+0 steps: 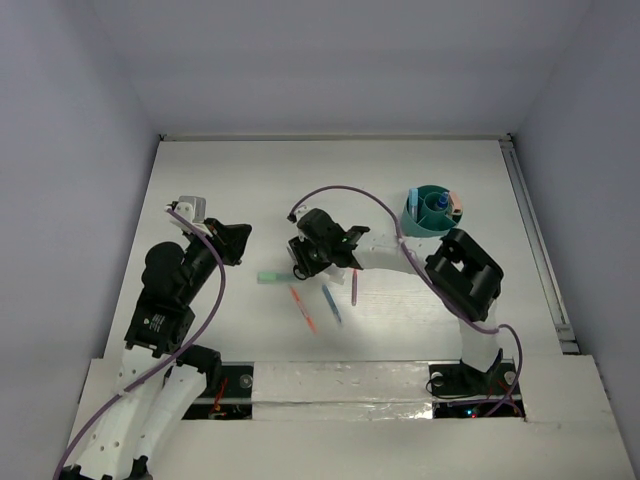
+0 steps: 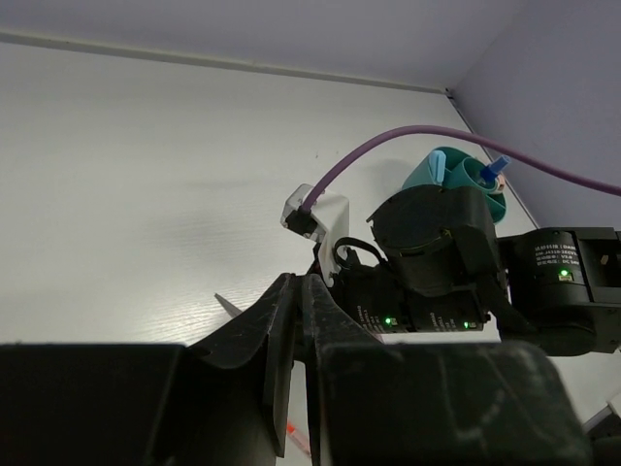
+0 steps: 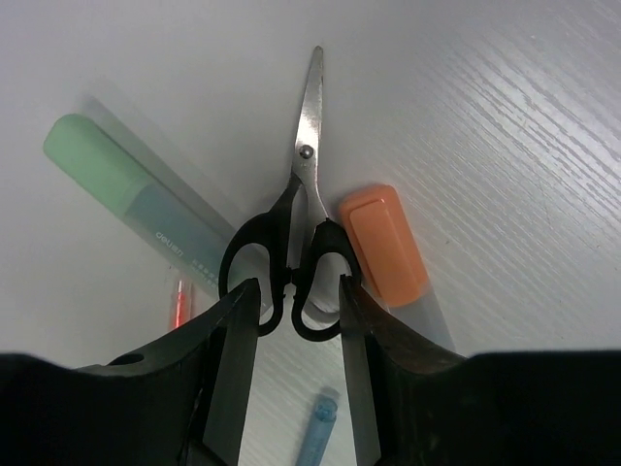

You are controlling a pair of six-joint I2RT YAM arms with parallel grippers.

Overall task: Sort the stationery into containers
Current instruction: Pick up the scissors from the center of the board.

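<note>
Pickup of scissors [image 3: 303, 184] in hand: mid-tabletop, they lie between our spread right fingers [image 3: 233, 369]; left fingers [image 2: 279, 335] are pressed together. Next we must pinch, then carry to the far-right cup [image 1: 415, 222].

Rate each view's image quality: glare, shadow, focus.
Top external: a glare patch whitens the near middle of the table. Left wrist: the left gripper is dark and underlit up close. Right wrist: the scissors are sharp, while the right gripper is dark and soft.
</note>
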